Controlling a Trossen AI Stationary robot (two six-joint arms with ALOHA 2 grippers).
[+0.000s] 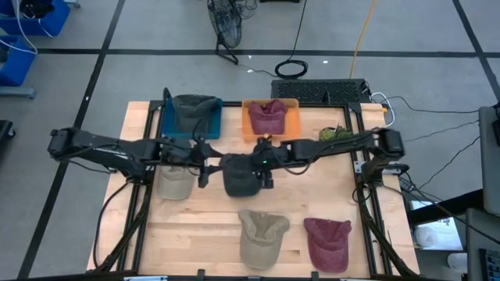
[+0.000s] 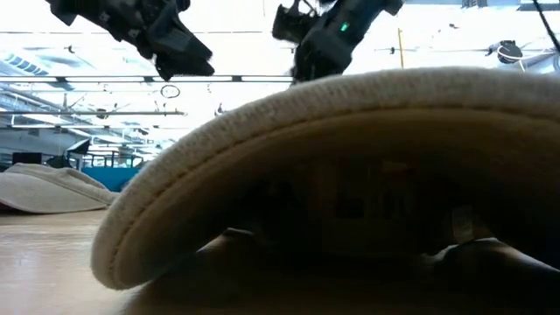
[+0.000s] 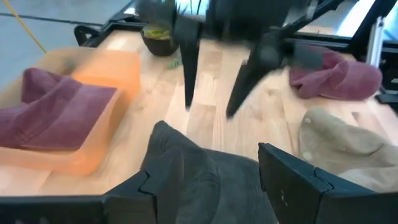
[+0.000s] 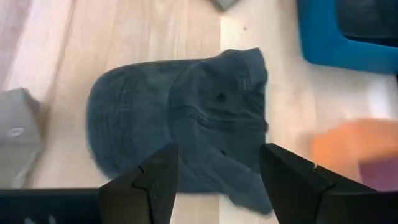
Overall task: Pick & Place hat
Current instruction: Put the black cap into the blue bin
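A dark grey cap [image 1: 238, 176] lies flat on the wooden table's middle, and also shows in the right wrist view [image 4: 186, 124]. My left gripper [image 1: 205, 165] [image 3: 208, 165] is open at the cap's left side, with the cap [image 3: 199, 180] showing between its fingers. My right gripper [image 1: 262, 165] [image 4: 219, 152] is open above the cap, fingers pointing down. It shows in the left wrist view as the right gripper [image 3: 209, 111]. In the low view both grippers [image 2: 175, 44] [image 2: 324, 35] are above table level.
A blue bin [image 1: 168, 125] holds a dark cap and an orange bin [image 1: 295, 117] a maroon cap. Loose caps lie on the table: beige at the left [image 1: 176, 183], beige [image 1: 262, 236] and maroon [image 1: 326, 243] near the front edge. A green object [image 1: 336, 134] sits far right.
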